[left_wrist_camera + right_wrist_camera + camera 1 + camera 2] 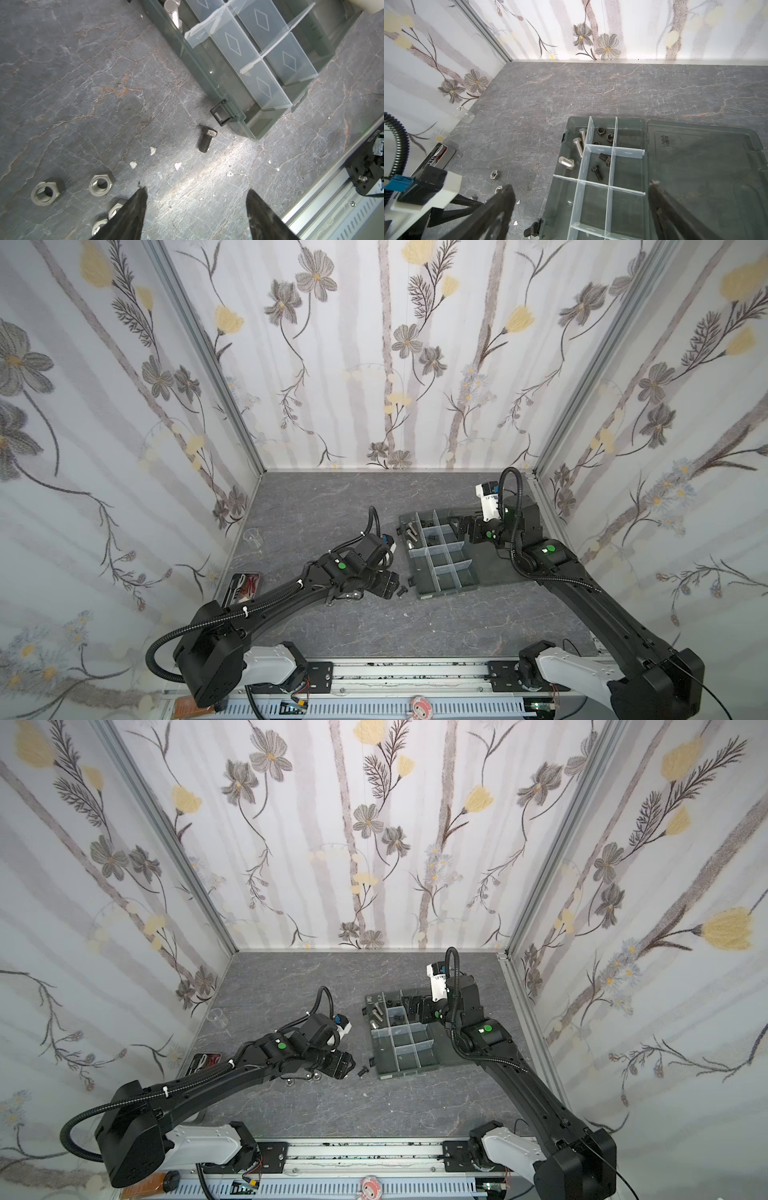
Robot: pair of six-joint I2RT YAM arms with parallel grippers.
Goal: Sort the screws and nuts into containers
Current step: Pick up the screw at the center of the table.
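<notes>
Gaping wide and empty, the left pincer (196, 189) has a black screw (206, 138) ahead of it on the bench (83, 83), nuts (108, 187) beside it. The right pincer (581, 184) hangs open over the box (627, 170).

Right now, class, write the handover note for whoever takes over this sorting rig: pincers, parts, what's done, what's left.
Left pincer: open, empty, over the table near the loose black bolt.
Right pincer: open, empty, above the organizer box.
Done: three silver bolts, black nuts and two black bolts lie in separate compartments.
To do: that loose bolt beside the box latch, and four silver nuts on the table.
</notes>
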